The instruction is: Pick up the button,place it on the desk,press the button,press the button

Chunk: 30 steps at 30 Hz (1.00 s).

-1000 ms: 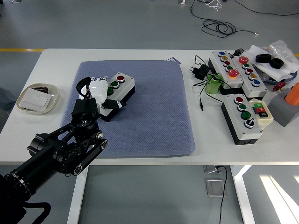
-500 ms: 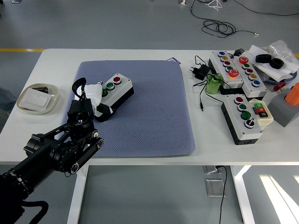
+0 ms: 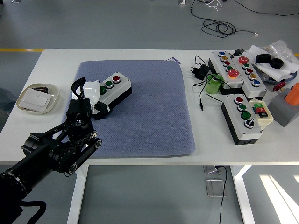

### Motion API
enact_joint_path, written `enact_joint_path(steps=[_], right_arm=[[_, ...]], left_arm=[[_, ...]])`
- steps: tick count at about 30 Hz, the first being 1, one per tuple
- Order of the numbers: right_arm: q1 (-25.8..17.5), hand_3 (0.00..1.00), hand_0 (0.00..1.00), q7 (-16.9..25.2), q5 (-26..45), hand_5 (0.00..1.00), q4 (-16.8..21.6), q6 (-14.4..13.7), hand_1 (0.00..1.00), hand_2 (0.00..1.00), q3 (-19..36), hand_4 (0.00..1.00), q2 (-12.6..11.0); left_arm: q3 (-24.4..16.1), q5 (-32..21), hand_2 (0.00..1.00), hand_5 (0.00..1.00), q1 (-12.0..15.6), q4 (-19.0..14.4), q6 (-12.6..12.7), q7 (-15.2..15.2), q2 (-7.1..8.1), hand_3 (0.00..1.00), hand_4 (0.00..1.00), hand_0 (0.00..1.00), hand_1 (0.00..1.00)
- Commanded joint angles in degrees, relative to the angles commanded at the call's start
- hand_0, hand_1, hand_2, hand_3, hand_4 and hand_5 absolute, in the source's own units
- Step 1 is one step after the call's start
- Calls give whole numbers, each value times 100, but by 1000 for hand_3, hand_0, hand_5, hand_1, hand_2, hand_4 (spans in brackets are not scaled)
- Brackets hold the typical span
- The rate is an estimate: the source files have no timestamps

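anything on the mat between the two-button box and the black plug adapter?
Head view: nothing. Between the button box and the plug adapter lie only bare blue mat and white table.

Black-and-white button box [image 3: 113, 91], red and green buttons, angled on blue mat [image 3: 149, 116]

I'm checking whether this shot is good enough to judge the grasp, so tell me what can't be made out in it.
- Head view: the left hand covers the near end of the button box, so the contact there is hidden.
- Head view: which button, if any, is pressed is too small to tell.
- Head view: the items in the small tray at the left are too small to identify.
- The right hand is out of the picture.
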Motion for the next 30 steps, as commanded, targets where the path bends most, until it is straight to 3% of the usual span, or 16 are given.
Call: enact_joint_path(steps=[1, 2, 7, 8, 10, 13, 14, 22, 27, 30], right_arm=[[0, 751, 787, 1, 4, 479, 0, 0, 797, 817, -1, 412, -1], [0, 751, 787, 2, 7, 479, 0, 0, 797, 817, -2, 412, -1], [14, 751, 787, -11, -50, 479, 0, -2, 797, 817, 30, 412, -3], [20, 751, 787, -11, -47, 479, 0, -7, 797, 817, 40, 412, -4], [23, 751, 787, -7, -24, 479, 0, -14, 797, 817, 43, 412, -4], [26, 751, 787, -4, -13, 479, 0, -17, 797, 817, 49, 412, -7], [28, 751, 787, -8, -24, 479, 0, -18, 797, 817, 57, 412, -8], [22, 751, 787, -8, -27, 479, 0, -14, 797, 817, 61, 412, -10], [21, 751, 787, -15, -34, 479, 0, -19, 797, 817, 74, 412, -2], [19, 751, 787, -14, -25, 479, 0, -20, 797, 817, 73, 412, -1]], left_arm=[[1, 0, 360, 2, 11, -10, 51, 0, 11, 505, 677, 316, 375], [1, 0, 231, 2, 18, -17, 84, 0, 17, 327, 589, 261, 268], [48, 0, 231, 2, 90, -193, 498, 0, 137, 327, 589, 261, 268], [91, 0, 204, 2, 125, -236, 607, -55, 190, 304, 585, 204, 231], [147, 0, 204, 2, 175, -290, 779, -172, 269, 304, 585, 204, 231], [207, 0, 204, 2, 246, -386, 1062, -675, 416, 304, 585, 204, 231], [243, 0, 183, 2, 259, -450, 1127, -870, 489, 298, 602, 164, 216], [401, -197, 167, 2, 278, -766, 1311, -2463, 894, 298, 604, 121, 201], [374, -317, 147, 2, 312, -965, 1284, -3199, 1095, 278, 592, 108, 183], [369, -343, 147, 2, 312, -1050, 1176, -3470, 1171, 278, 592, 108, 183]])
